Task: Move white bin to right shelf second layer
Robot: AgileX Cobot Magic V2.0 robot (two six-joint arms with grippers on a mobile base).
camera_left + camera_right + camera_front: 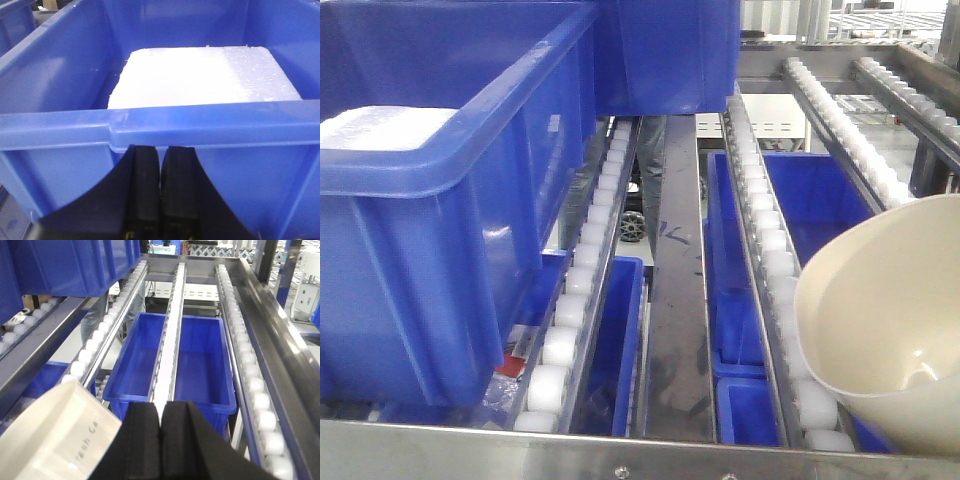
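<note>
The white bin is tilted at the lower right of the front view, over a rail of white rollers of the steel rack level. In the right wrist view the bin lies at the lower left, against the left side of my right gripper. That gripper's jaws are closed together with nothing seen between the tips. It points along the roller rails. My left gripper is shut and empty, just in front of a blue crate's wall.
The large blue crate on the left rails holds a white foam block. Another blue crate stands behind it. Open blue crates sit on the level below the rails. A steel front bar runs across the near edge.
</note>
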